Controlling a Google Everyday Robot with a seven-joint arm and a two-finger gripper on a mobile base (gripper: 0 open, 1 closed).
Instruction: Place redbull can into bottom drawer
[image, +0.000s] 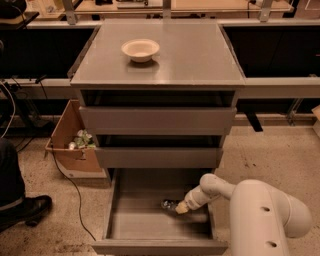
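The bottom drawer (125, 220) of the grey cabinet is pulled wide open, with a plain grey inside. My white arm reaches down into it from the lower right. My gripper (176, 206) is low inside the drawer, right of centre. At its tip is the small redbull can (169, 204), dark with a silver glint, close to the drawer floor. I cannot tell whether the can rests on the floor.
A cream bowl (140, 49) sits on the cabinet top (200, 55). The two upper drawers are pulled out a little. A cardboard box (70, 145) with rubbish stands left of the cabinet. A person's shoe (25, 210) and a cable lie on the floor at left.
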